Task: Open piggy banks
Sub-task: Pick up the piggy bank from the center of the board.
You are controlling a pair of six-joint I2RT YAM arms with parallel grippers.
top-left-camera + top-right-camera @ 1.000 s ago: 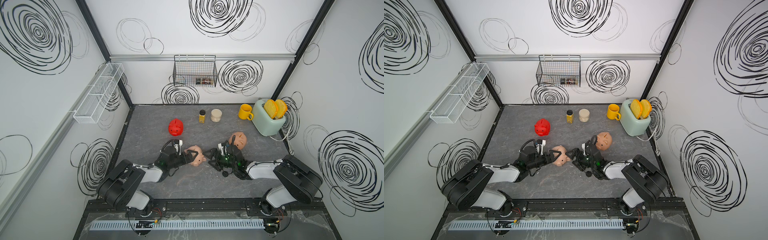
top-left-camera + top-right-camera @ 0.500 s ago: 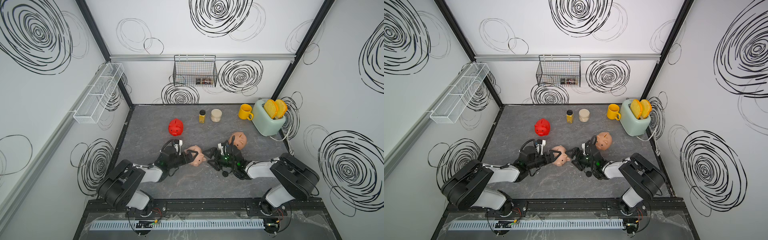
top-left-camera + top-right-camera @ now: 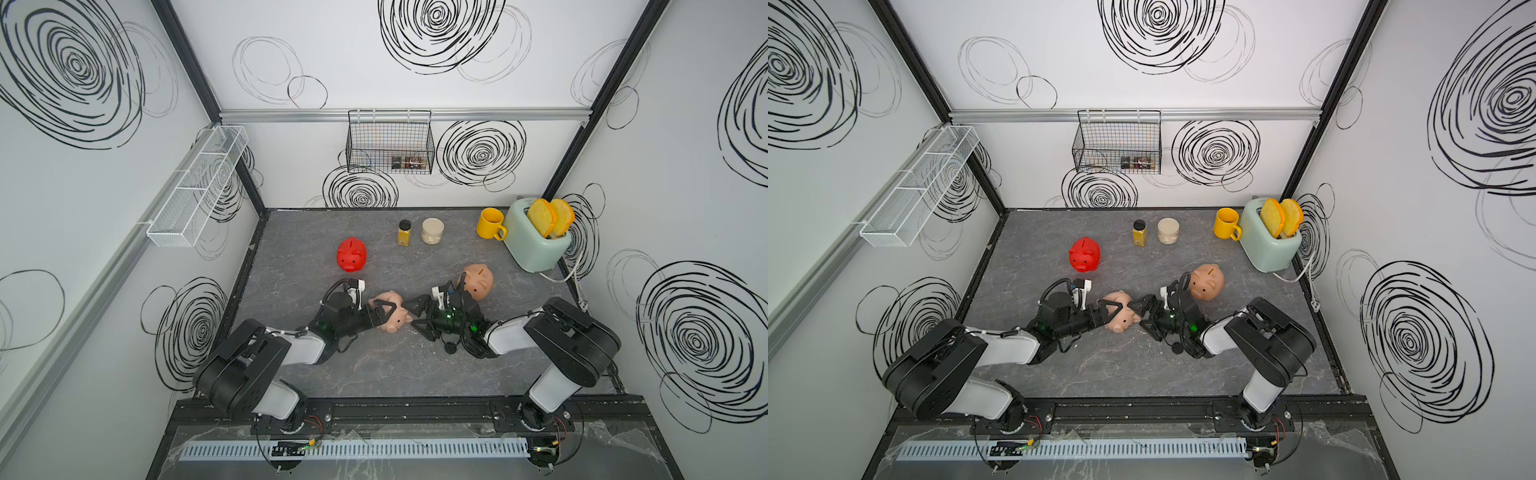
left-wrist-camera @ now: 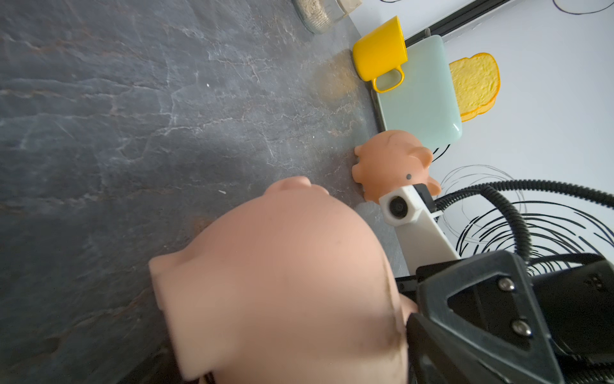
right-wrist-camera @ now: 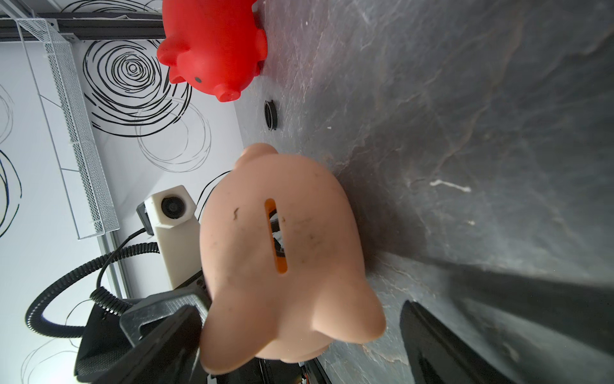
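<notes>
The pink pig (image 3: 392, 320) is near the middle of the table (image 3: 374, 374), a little toward 6 o'clock. It is tipped on its side, with its face turned toward 6 o'clock. The left gripper (image 3: 386, 316) reaches in from 8 o'clock and is clamped on this pig, with one finger over it in both top views. In the right wrist view the coin slot on the pig's back faces the right arm. The pig is low against the table, but I cannot tell whether it rests on the surface or hangs just above it.

The right gripper (image 3: 409, 318) comes in from 4 o'clock, spread wide and holding nothing. Its fingertips are just beside the pig's head, and I cannot tell whether they touch it.

The red pig (image 3: 351, 255) stands upright at 10 o'clock from the pink pig, apart from both arms. The peach pig (image 3: 478, 282) stands upright at 2 o'clock from it, just behind the right wrist. In the right wrist view a small black ring (image 5: 270, 114) is on the table between the red pig and the pink pig.

A spice jar (image 3: 404, 232) and a round jar (image 3: 432, 230) stand at 12 o'clock. A yellow mug (image 3: 489, 222) stands just beside a toaster (image 3: 536, 245) in the 2 o'clock corner.
</notes>
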